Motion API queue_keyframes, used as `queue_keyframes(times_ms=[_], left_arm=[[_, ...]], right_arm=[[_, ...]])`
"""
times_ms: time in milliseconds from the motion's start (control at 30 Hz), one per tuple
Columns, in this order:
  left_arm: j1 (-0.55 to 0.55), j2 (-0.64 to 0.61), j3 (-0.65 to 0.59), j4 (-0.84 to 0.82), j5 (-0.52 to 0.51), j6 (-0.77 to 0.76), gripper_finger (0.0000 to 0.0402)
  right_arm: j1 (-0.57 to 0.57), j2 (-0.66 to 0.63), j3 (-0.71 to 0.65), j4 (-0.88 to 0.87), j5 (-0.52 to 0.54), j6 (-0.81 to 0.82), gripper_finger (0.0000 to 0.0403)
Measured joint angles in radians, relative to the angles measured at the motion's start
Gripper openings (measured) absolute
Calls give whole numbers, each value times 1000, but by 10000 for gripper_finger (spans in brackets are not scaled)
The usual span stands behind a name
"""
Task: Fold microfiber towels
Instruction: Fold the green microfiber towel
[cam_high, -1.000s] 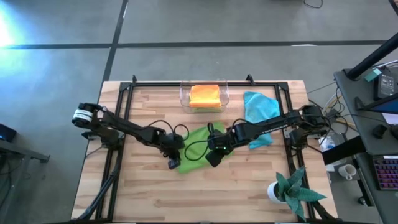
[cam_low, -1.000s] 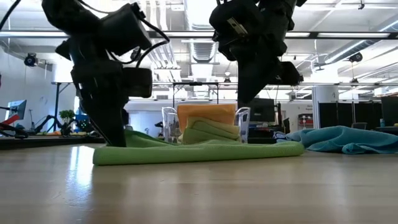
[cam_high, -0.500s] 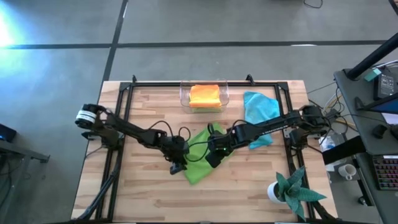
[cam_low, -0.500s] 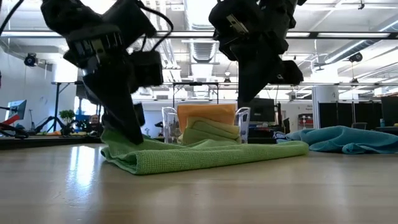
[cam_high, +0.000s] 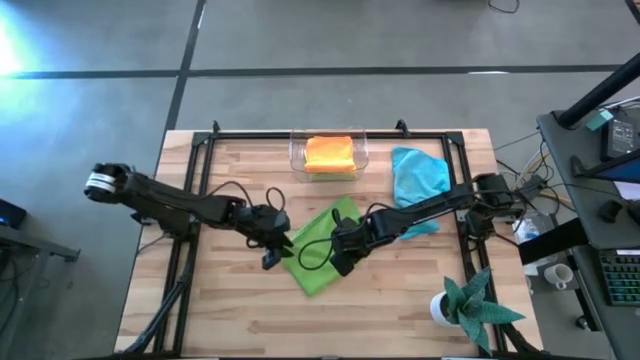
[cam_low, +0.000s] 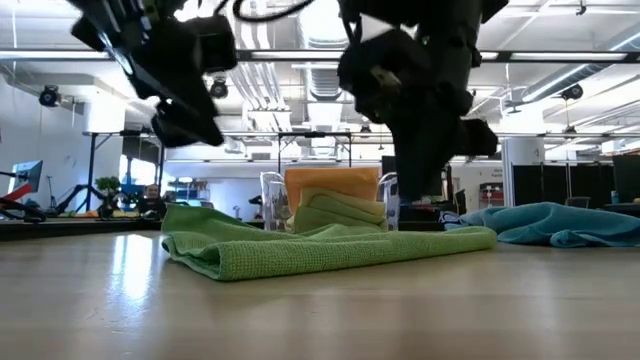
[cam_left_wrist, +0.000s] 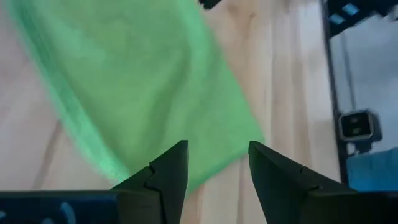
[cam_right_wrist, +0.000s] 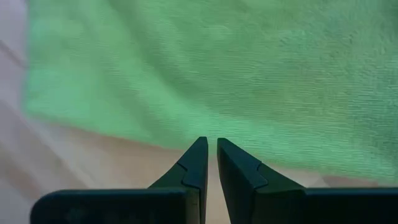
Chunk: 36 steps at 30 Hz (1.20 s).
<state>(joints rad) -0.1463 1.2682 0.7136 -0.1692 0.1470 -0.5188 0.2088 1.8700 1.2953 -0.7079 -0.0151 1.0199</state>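
Observation:
A lime green microfiber towel (cam_high: 318, 275) lies folded on the wooden table, slanting from near left to far right; it also shows in the low view (cam_low: 320, 250). My left gripper (cam_high: 274, 251) is open and hangs above the towel's left end, clear of it (cam_left_wrist: 214, 158). My right gripper (cam_high: 340, 262) is shut, its tips over the towel's edge (cam_right_wrist: 211, 149). A light blue towel (cam_high: 418, 175) lies crumpled at the far right. Folded towels, orange on top (cam_high: 328, 152), lie in a clear bin. My right gripper points its shut fingertips (cam_right_wrist: 198, 152) down at the green towel's long edge (cam_right_wrist: 155, 127), near the towel's middle. I cannot tell whether they touch the cloth.
The clear bin (cam_high: 296, 160) stands at the far middle of the table. A teal spiky plant in a white pot (cam_high: 465, 305) stands at the near right corner. Black cables (cam_high: 310, 245) hang over the green towel. Bare wood lies along the near edge.
My left gripper dragged the green towel's left end toward the near edge, bunching it into a thicker fold. It then rose clear. The towel's right end stayed where it was.

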Motion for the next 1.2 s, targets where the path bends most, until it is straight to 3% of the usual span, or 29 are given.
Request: queue_keyframes(times_ms=[233,467,567,767,867,1200], left_arm=[[0,-81,-3,-120,-97,1,153],[0,-90,-5,-169,-104,1,153],[0,-77,-6,-172,-104,1,153],[0,-49,-6,-172,-104,8,153],[0,-45,-6,-196,-103,8,153],[0,-55,-6,-262,-103,2,153]], right_arm=[[-32,62,-8,-67,-12,-6,33],[-60,95,-15,-117,-30,-35,33],[-81,95,-24,-145,-9,-56,33],[-146,95,-29,-188,147,-90,33],[-168,91,-20,-189,148,-95,33],[-38,26,73,-86,133,-94,33]])
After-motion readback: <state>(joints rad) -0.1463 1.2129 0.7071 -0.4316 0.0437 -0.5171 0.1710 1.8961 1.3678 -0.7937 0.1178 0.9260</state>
